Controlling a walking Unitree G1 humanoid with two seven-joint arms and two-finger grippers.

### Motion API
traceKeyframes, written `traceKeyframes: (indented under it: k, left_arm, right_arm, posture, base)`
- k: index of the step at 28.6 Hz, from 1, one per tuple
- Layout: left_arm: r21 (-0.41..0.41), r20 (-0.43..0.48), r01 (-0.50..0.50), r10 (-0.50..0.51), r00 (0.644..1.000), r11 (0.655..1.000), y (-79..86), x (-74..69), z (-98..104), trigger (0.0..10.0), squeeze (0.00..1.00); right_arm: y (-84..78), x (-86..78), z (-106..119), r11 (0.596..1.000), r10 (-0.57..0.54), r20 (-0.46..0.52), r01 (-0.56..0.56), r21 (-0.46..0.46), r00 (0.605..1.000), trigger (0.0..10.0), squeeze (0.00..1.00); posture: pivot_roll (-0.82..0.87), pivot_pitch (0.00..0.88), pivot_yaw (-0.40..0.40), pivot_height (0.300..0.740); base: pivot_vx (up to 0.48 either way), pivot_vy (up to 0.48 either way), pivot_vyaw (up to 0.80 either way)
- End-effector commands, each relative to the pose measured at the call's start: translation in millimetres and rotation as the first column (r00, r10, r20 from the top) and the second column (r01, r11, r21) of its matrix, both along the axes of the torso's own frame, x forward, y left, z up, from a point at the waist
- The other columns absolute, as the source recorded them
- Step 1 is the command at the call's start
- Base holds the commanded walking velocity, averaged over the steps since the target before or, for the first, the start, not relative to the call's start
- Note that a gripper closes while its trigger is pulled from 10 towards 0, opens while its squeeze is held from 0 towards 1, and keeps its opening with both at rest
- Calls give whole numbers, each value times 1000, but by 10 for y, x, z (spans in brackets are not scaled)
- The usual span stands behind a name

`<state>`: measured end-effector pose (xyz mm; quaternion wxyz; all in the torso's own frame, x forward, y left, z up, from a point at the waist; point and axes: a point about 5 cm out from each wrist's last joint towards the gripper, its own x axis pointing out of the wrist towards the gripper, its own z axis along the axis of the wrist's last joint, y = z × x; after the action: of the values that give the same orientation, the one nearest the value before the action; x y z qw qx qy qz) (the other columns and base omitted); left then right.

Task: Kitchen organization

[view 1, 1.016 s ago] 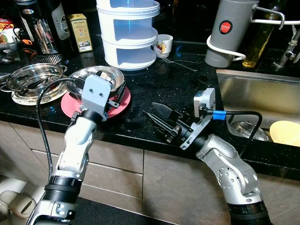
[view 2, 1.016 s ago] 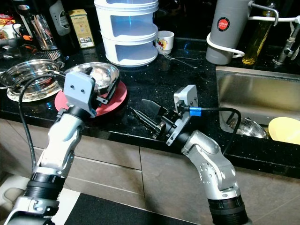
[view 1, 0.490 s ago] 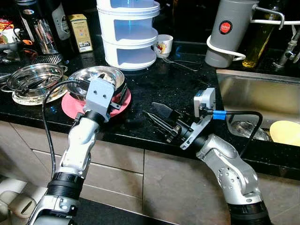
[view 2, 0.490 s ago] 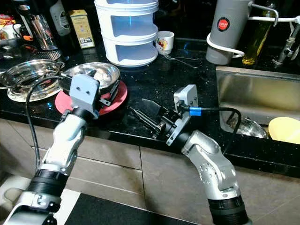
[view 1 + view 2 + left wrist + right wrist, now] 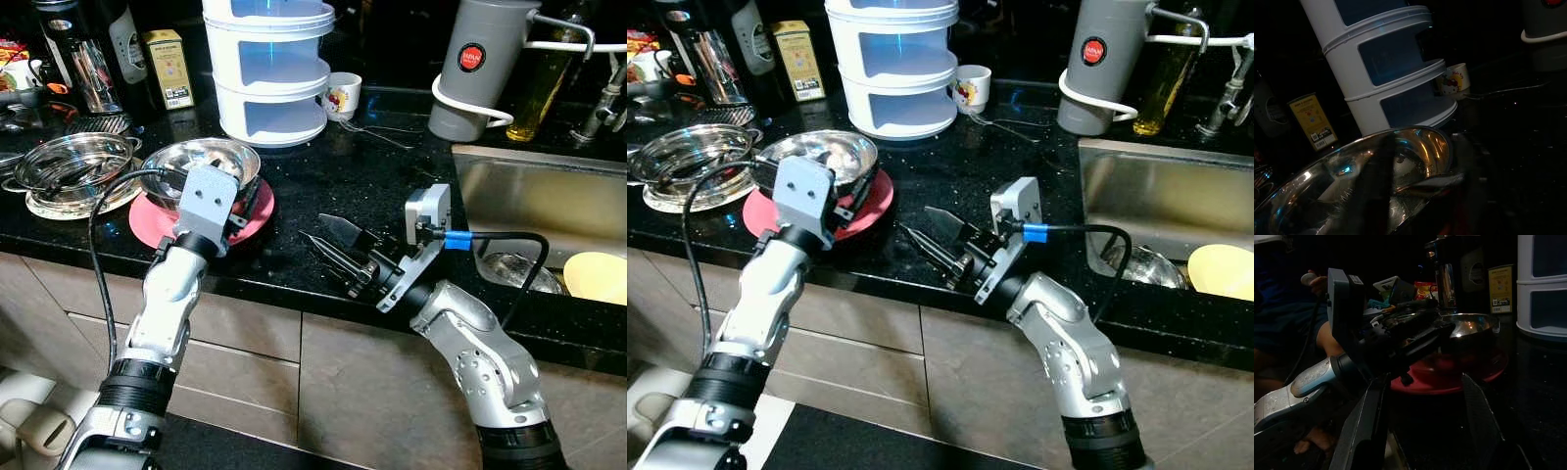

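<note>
**Left gripper at the steel bowl; bowl not lifted**

The black granite counter (image 5: 323,186) runs across the room, with a steel sink (image 5: 549,196) at its 3 o'clock end holding a yellow plate (image 5: 596,276). At 12 o'clock stands a white stacked container (image 5: 266,69), with a small printed cup (image 5: 342,95) just beside it and a grey flask (image 5: 475,64) further toward 1 o'clock. At 9 o'clock a steel dish (image 5: 67,162) sits on a white plate.

The task's item, a steel bowl (image 5: 201,157), rests on a red plate (image 5: 157,220) at about 10 o'clock. The left gripper (image 5: 241,196) is at the bowl's near rim, its fingers apart with one inside the rim and one outside, as the left wrist view indicates. Against the picture a second ago, the left arm has shifted slightly to the right and settled; the bowl and plate have not moved. Judgement: the grasp is being aligned, not yet made.

The right gripper (image 5: 338,245) hovers low over bare counter at 6 o'clock, fingers spread and empty, unchanged in position. Its wrist view looks toward the bowl and the left arm.
</note>
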<state>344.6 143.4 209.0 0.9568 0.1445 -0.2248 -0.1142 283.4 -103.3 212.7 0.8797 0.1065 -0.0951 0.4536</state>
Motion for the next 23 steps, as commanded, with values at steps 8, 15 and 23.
traceKeyframes:
  k: [8, 15, 23]
  left_arm:
    - [-18, -21, -18, 18, 1000, 1000, 53, 37, 7, 0, 0]
    - [-29, -14, -16, 16, 1000, 999, 41, 36, 40, 0, 0]
    - [-79, 36, 0, 3, 999, 997, 16, 22, 231, 0, 0]
  right_arm:
    - [-24, -4, 28, 1000, -21, 12, 21, 5, 1000, 10000, 0]
    - [-32, 3, 27, 1000, -29, 13, 29, 2, 1000, 10000, 0]
    - [-24, 2, 28, 1000, -19, 11, 19, 6, 1000, 10000, 0]
  posture:
    - [-36, 40, 17, 740]
    - [-37, 40, 17, 740]
    - [-35, 39, 15, 740]
  base:
    - [0, 0, 0]
    - [0, 0, 0]
    - [0, 0, 0]
